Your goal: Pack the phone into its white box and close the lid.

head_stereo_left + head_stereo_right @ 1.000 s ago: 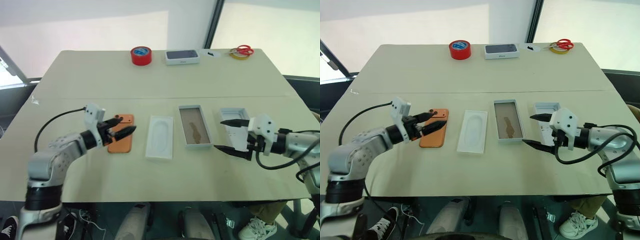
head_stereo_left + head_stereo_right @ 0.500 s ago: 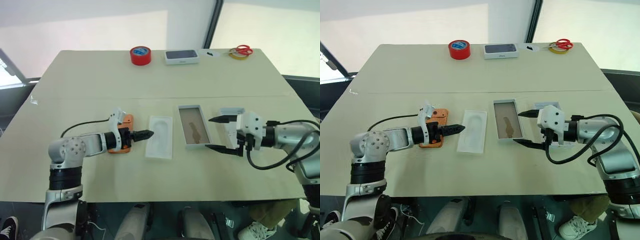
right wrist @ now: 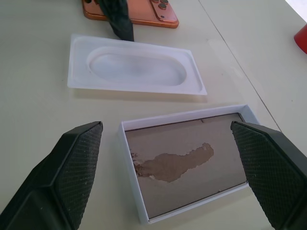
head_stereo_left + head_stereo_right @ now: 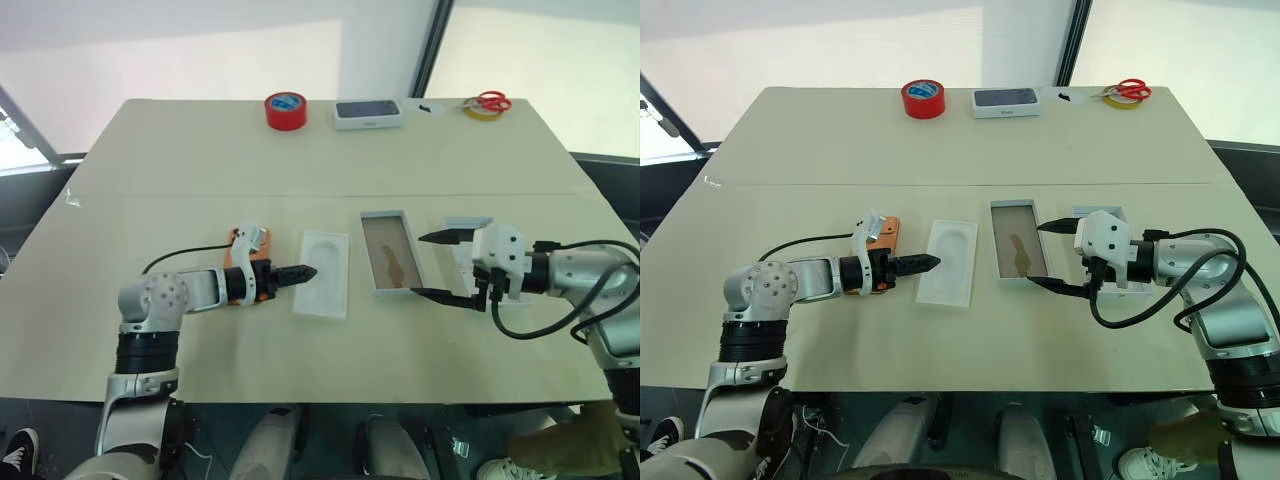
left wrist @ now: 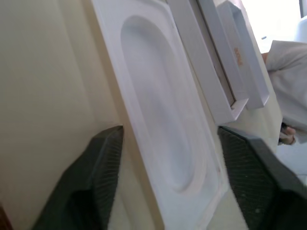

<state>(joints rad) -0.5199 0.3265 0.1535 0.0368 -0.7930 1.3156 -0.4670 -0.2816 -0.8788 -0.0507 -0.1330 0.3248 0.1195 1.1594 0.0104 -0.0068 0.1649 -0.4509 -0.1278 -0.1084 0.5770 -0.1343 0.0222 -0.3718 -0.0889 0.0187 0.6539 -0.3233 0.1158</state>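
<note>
Sliding past the phone [image 4: 883, 240], my left tool [image 4: 930, 263] now hovers half-spread at the white insert [image 4: 950, 262]; phone remains ungrasped on the counter [image 4: 940, 140]. Right tool [image 4: 1048, 256] gapes beside the white box [image 4: 1018, 241].

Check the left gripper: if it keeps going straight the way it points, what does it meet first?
Most likely the white insert: the left gripper sits at its near edge, pointing across it toward the white box. Height above the insert is hard to judge.

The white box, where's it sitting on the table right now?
The white box lies open on the table right of centre in the head views, between the flat white insert on its left and the lid on its right.
</note>
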